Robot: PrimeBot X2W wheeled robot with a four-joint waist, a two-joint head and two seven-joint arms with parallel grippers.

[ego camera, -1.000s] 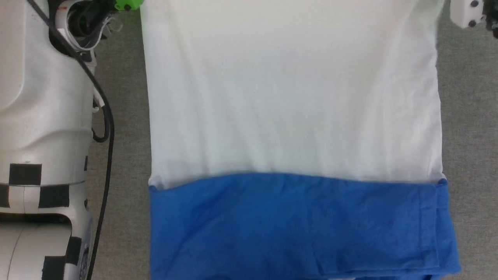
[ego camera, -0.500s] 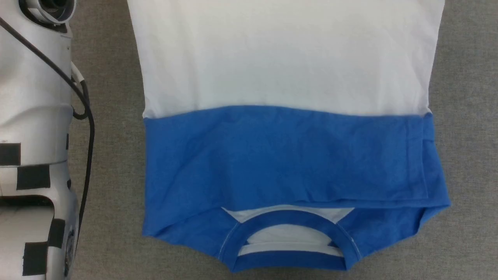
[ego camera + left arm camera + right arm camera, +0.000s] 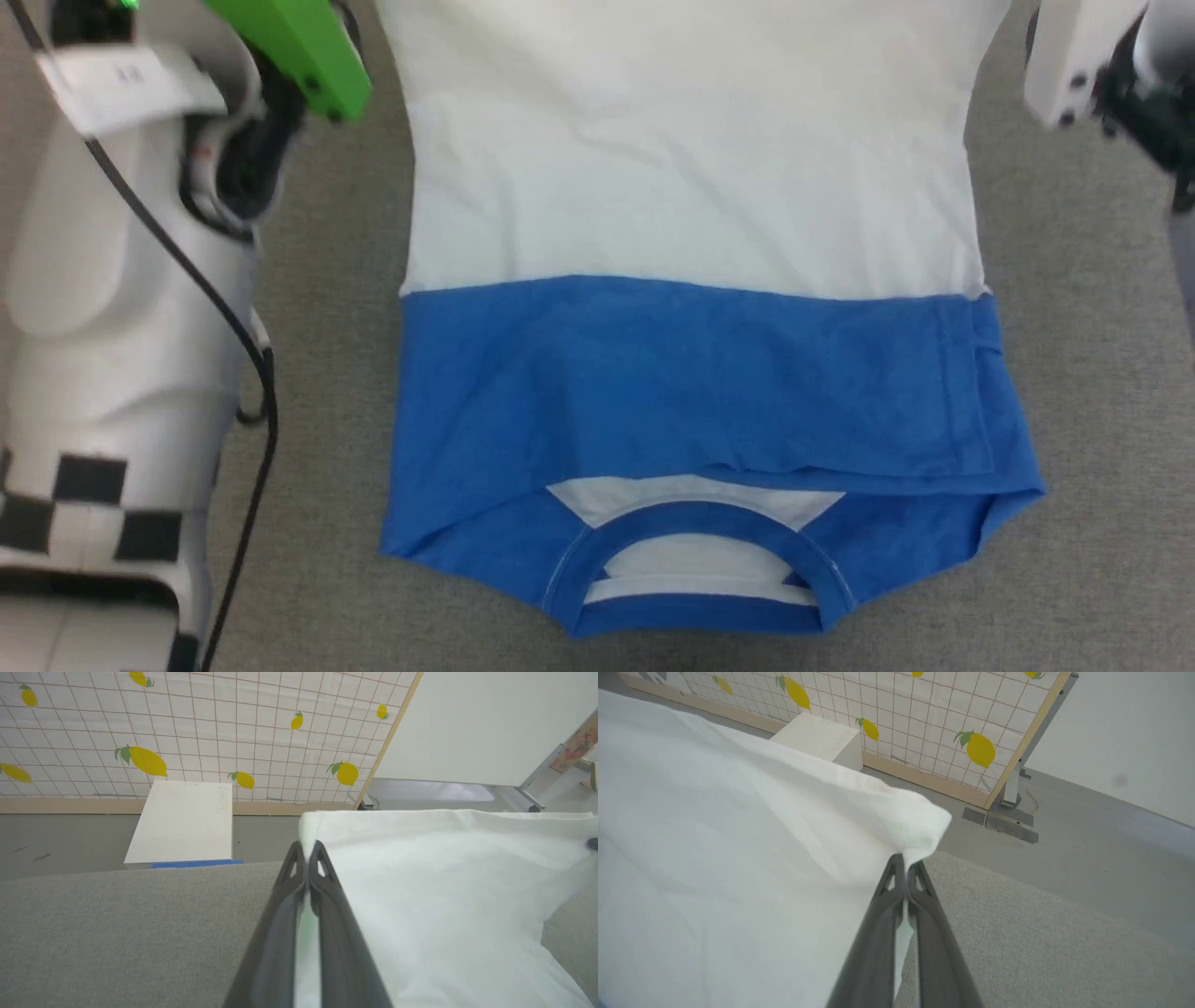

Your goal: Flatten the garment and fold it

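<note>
Slipping of the garment (image 3: 691, 187) could be caused by uneven pulling, its white corners being only thinly pinched in the tightly closed left gripper (image 3: 306, 851) and right gripper (image 3: 906, 863).

Bench (image 3: 1102, 523) is covered in plain grey felt-like cloth. Behind it there's a panel (image 3: 210, 728) with a pale grid and yellow lemons on it, plus wood trim (image 3: 70, 806) along the bottom. A white box (image 3: 182, 821) sits on the grey floor (image 3: 60, 840) just in front of the panel. There's a plain white wall (image 3: 490, 723) off to the side and grey tape patches (image 3: 999, 826) by the panel's metal post (image 3: 1014, 786). Light's soft and even.
</note>
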